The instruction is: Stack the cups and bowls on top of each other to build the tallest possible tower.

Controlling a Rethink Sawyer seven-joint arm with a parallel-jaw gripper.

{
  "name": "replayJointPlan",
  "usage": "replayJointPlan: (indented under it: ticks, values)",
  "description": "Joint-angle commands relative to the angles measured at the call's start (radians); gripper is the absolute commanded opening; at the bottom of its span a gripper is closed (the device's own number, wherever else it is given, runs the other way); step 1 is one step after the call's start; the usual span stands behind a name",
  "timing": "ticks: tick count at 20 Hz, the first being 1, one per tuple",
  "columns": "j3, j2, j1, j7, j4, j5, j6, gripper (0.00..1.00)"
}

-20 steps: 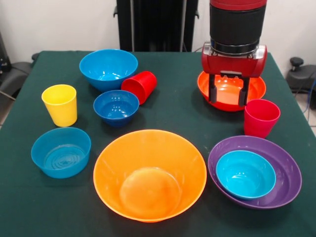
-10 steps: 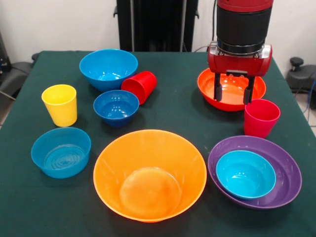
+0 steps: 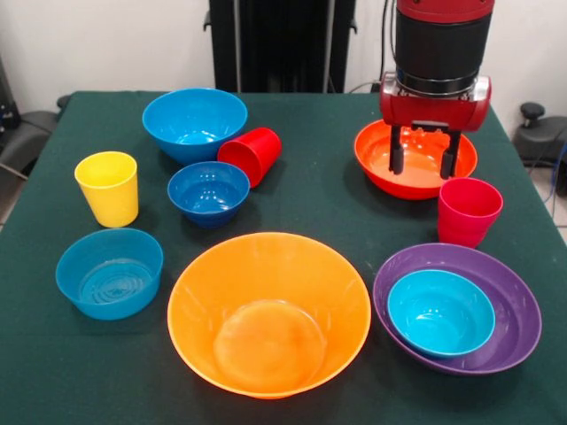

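Observation:
My gripper (image 3: 423, 168) hangs open and empty over the red-orange bowl (image 3: 381, 161) at the back right. A pinkish-red cup (image 3: 467, 212) stands upright just in front of that bowl. A light blue bowl (image 3: 440, 312) sits inside the wide purple bowl (image 3: 514, 305) at the front right. The huge orange bowl (image 3: 268, 312) is at the front middle. A large blue bowl (image 3: 194, 122) stands at the back left, with a red cup (image 3: 251, 155) lying on its side against it. A dark blue bowl (image 3: 209, 192), a yellow cup (image 3: 108, 187) and a blue bowl (image 3: 110, 272) stand at the left.
The green table (image 3: 310, 208) ends close behind the red-orange bowl and right of the purple bowl. The robot's black pedestal (image 3: 282, 44) stands at the far side.
The gripper has moved to the right over the red-orange bowl, staying open. No bowl or cup has moved.

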Motion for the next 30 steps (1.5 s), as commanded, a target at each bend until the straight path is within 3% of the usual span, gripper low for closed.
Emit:
replayJointPlan:
  ticks: [1,9,17,22,30]
  values:
    - [0.044,-0.006,0.032,0.100,0.098,-0.037,-0.073,1.00]
    - [0.018,-0.042,0.086,0.161,0.153,-0.011,-0.083,1.00]
    - [0.005,-0.042,0.110,0.166,0.149,0.003,-0.080,1.00]
    - [0.002,0.002,0.131,0.187,0.117,0.013,-0.111,1.00]
    - [0.034,0.107,0.098,0.142,0.060,0.015,-0.189,1.00]
